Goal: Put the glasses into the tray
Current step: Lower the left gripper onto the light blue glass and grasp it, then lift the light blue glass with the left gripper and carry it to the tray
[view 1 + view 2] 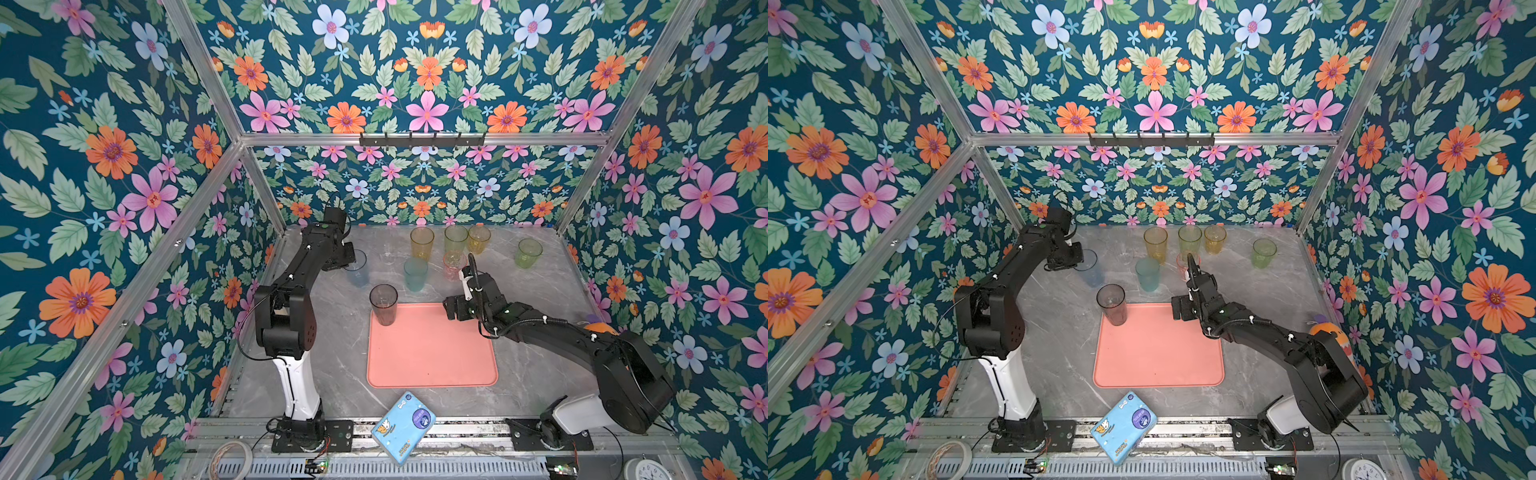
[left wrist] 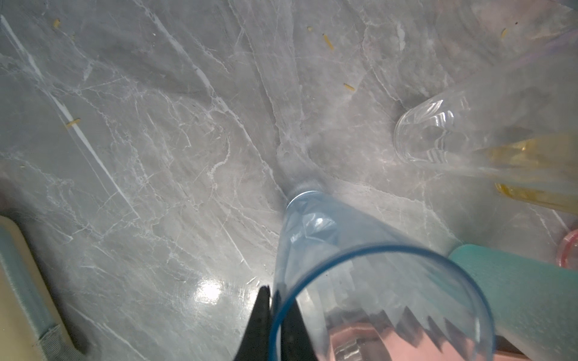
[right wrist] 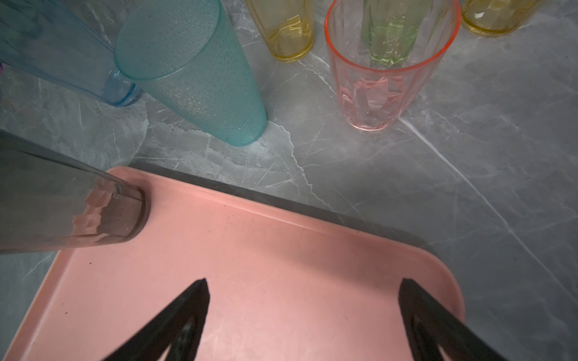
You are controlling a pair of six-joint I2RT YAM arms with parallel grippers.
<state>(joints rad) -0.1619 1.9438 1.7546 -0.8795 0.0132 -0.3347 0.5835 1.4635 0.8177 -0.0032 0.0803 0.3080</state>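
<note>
Blue packet [image 1: 403,428], lettering unreadable, left hand [image 2: 274,300] pinching blue glass [image 2: 312,225]

Both top views look steeply down from the front over the whole counter [image 1: 332,374]. The left wrist view sits close above the blue glass [image 2: 312,237], the right close over the tray [image 3: 281,265]; both show the teal glass [image 3: 194,78].
</note>
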